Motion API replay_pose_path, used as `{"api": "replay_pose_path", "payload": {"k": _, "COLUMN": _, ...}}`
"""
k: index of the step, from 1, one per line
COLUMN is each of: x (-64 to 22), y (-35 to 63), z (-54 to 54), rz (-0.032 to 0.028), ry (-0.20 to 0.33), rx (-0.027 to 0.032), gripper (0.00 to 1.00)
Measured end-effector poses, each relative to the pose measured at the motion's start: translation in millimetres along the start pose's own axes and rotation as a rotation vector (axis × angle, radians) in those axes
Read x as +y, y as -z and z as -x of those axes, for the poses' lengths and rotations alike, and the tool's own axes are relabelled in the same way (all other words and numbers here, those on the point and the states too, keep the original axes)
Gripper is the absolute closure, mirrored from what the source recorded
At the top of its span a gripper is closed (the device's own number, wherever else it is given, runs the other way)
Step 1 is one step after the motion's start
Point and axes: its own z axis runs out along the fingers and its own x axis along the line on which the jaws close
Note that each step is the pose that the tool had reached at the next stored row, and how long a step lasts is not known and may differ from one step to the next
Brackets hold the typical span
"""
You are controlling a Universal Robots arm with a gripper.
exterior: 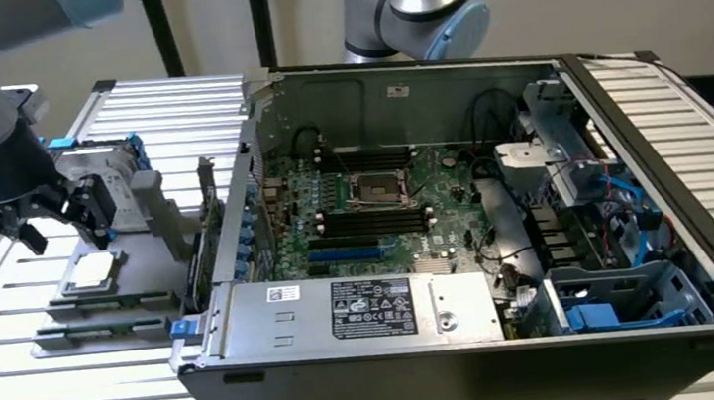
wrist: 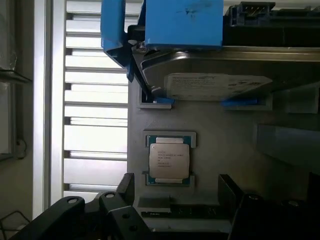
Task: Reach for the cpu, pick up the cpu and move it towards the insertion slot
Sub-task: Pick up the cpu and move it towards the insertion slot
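Spread wide, my claw (exterior: 64, 226) hovers just above the cpu (wrist: 169, 161), seated in a grey holder (wrist: 215, 155) at the exterior view's left, outside the computer case (exterior: 481, 366); light, stiff, slick-topped, probably fragile, best pinched by opposite edges.

The cpu (exterior: 90, 271) on a tray (exterior: 130, 286), exterior view's left of case (exterior: 482, 371)

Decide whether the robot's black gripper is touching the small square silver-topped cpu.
Apart. In the exterior view the gripper hangs above the cpu, with a bare strip of the grey holder showing between them.
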Motion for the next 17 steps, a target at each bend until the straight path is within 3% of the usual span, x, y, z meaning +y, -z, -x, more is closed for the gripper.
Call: {"api": "replay_pose_path", "payload": {"k": 17, "x": -1.3, "y": -30.9, "z": 0.1, "rz": 0.0, "ry": 0.0, "rx": 0.0, "gripper": 0.23}}
